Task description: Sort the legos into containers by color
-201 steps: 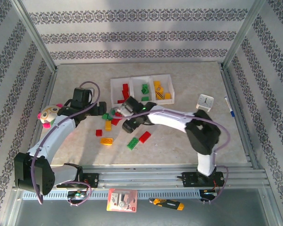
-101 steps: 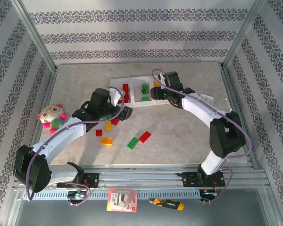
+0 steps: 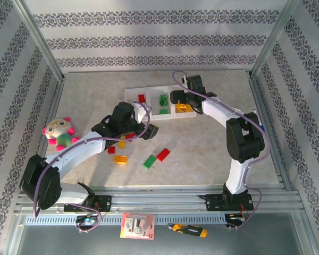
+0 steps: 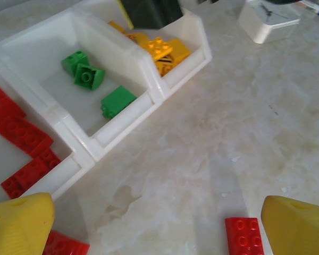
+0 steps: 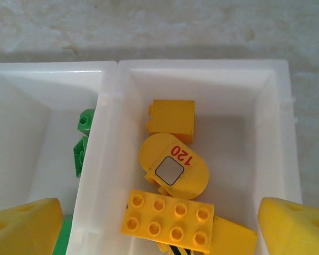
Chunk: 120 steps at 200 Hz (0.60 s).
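Here's the table (image 3: pixel 212 154), and at its far middle the containers (image 4: pixel 125 125): three white bins joined in a row, both arms crowding in on them. The right gripper (image 5: pixel 159 226) hangs directly over the yellow bin, jaws spread wide with nothing between them. The left gripper (image 4: pixel 158 226) hovers just in front of the red bin, also spread wide and empty. Trouble from here, I'd say: two arms this close could clip each other, a wide finger could catch a bin wall and drag the whole row, or the left jaws could nudge one brick while reaching for its neighbour. Now the legos (image 3: pixel 163 154), counted: five yellow in the right bin, three green in the middle, three or four red in the left, its edge cut off. Six lie loose on the table before the bins, three red, two yellow, one green, though the left arm may cover more.
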{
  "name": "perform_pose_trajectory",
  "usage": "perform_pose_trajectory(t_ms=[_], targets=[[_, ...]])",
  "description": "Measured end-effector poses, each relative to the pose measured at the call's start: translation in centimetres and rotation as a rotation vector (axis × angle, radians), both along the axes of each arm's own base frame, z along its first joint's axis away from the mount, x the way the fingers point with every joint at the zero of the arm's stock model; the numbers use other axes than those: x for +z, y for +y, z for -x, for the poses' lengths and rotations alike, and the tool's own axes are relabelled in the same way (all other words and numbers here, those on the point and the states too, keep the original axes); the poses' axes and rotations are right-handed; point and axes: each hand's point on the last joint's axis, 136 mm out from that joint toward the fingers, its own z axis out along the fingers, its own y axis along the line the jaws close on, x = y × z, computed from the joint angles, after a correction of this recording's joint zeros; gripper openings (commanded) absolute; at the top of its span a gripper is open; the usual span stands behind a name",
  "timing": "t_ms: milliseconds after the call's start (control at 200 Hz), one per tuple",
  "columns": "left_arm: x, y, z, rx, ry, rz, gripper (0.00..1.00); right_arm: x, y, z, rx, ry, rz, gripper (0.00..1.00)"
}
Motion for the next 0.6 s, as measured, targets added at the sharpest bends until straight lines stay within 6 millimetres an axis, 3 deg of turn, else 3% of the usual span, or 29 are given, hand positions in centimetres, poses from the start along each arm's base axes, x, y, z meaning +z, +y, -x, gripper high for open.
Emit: perform_pose_trajectory(t_ms=[185, 295, 415, 600], targets=[[-1.3, 3.1, 0.0, 0.25, 0.123, 0.015, 0.99, 3.8, 0.6, 2.7, 0.1, -0.076, -0.029, 0.98], [-1.2, 5.1, 1.5, 0.375, 0.181, 0.07, 0.99, 5.6, 1.5, 4.9, 0.169, -0.115, -0.037, 0.98], [-2.1, 7.2, 3.9, 0.485, 0.243, 0.134, 0.99, 5.9, 3.2, 7.0, 0.246, -0.124, -0.041, 0.98], [-5.8, 10.1, 7.6, 0.644, 0.42, 0.103, 0.99, 5.0, 5.4, 9.0, 0.325, -0.099, -0.048, 0.98]])
